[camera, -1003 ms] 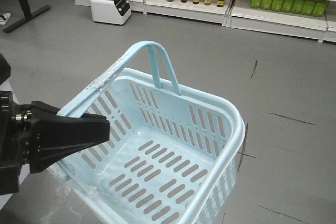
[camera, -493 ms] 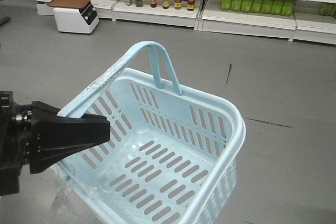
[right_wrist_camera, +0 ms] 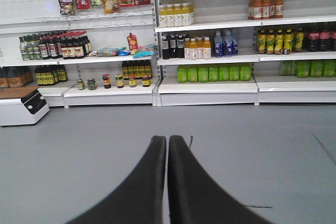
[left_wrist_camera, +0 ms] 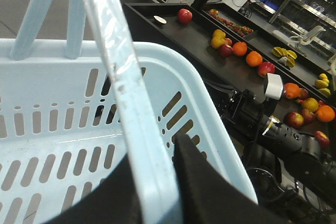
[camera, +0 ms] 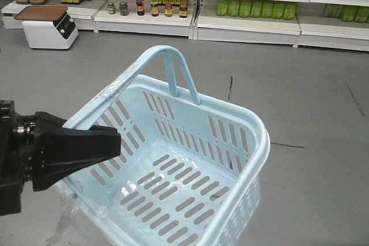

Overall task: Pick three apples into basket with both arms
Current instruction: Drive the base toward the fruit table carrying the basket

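The left gripper [left_wrist_camera: 155, 153] is clamped on the handle of the pale blue basket [camera: 260, 131], holding it above the grey shop floor [camera: 311, 84]. The right gripper [right_wrist_camera: 167, 141] has its jaws pressed together and points at the far drink shelves [right_wrist_camera: 220, 72]. On the black counter [left_wrist_camera: 191, 35], right of the basket, red apples [left_wrist_camera: 184, 15] lie among oranges [left_wrist_camera: 240, 49].

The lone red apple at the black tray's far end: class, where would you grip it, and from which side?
Probably across the widest middle of the apple, coming from above: it is round, sits on the flat tray with free space around, and only a white disc nearby.
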